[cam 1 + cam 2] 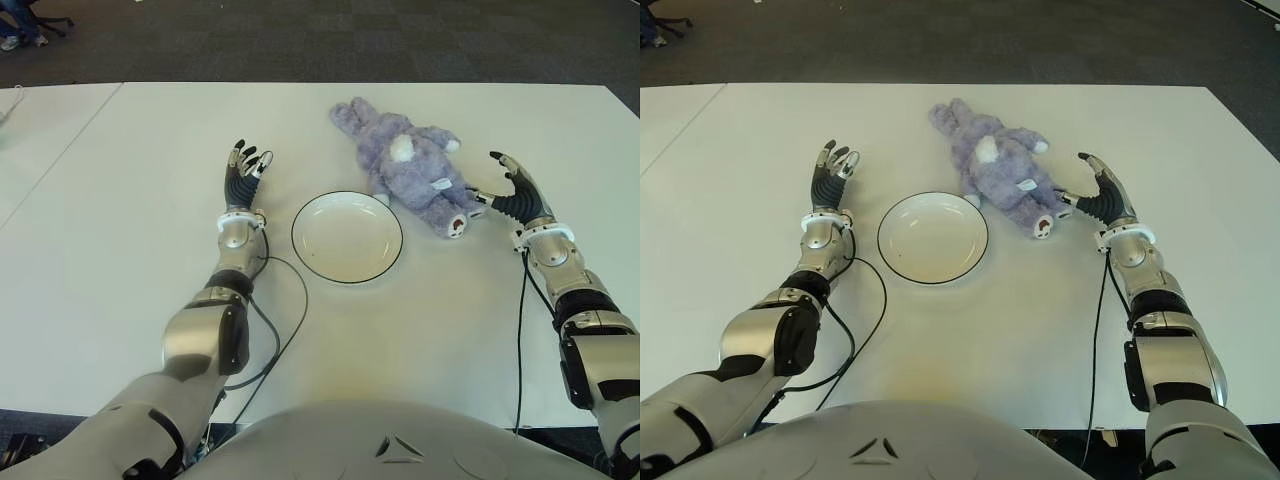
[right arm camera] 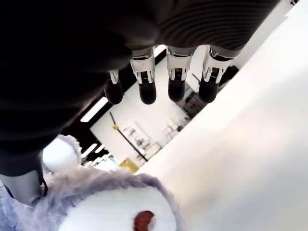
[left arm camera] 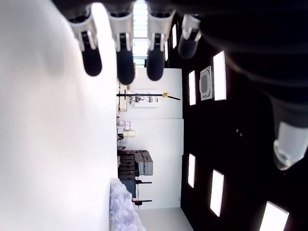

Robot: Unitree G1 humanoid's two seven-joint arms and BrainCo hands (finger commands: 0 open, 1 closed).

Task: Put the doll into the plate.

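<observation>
Doll (image 1: 410, 165) is lying flat on the counter (image 1: 130, 330), just beyond and right of the empty plate (image 1: 347, 237), nearly touching its rim. Your right robot hand (image 1: 508, 190) sits right beside the doll's foot, fingers spread, holding nothing. Left robot hand (image 1: 243, 172) is also spread, idle left of the plate. Heads up: grab only that foot and the floppy body could drag, snag the rim and shove the plate, or slip out mid-lift.
</observation>
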